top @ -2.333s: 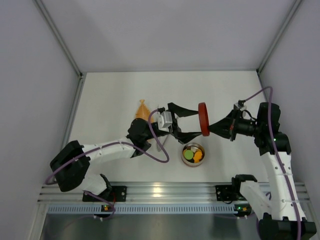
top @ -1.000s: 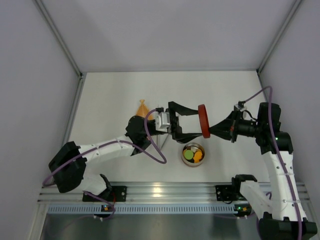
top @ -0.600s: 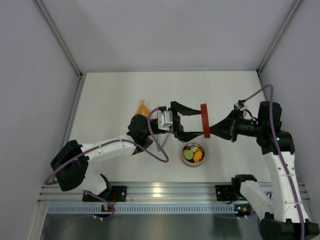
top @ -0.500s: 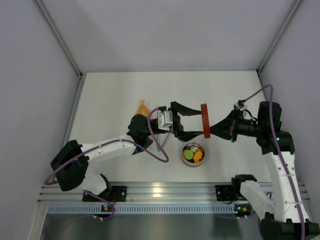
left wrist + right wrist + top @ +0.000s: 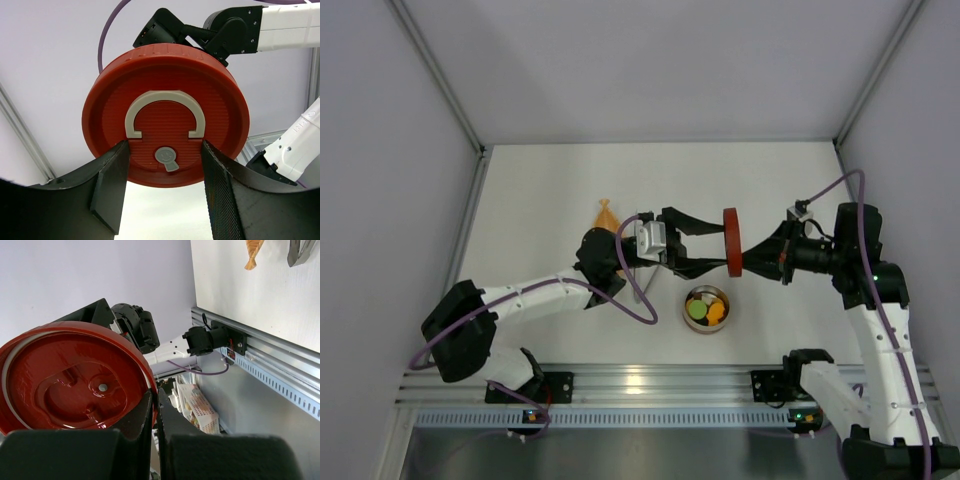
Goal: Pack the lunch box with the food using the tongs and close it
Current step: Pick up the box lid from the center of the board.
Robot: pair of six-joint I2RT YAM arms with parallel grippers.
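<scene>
Red lid (image 5: 729,241) being pinched at rim by right gripper (image 5: 738,262), on edge near filled tin (image 5: 686,303); left gripper (image 5: 718,248) just closed at lid's face, gripping it too; regrasp likely intended for flat seating.

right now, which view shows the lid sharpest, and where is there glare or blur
left wrist: lid sharp and evenly lit, near fingers dark and soft; right wrist: glossy highlights on the lid's inner face, right gripper a blurred dark mass; top: glare on the rail, tin small but clear
</scene>
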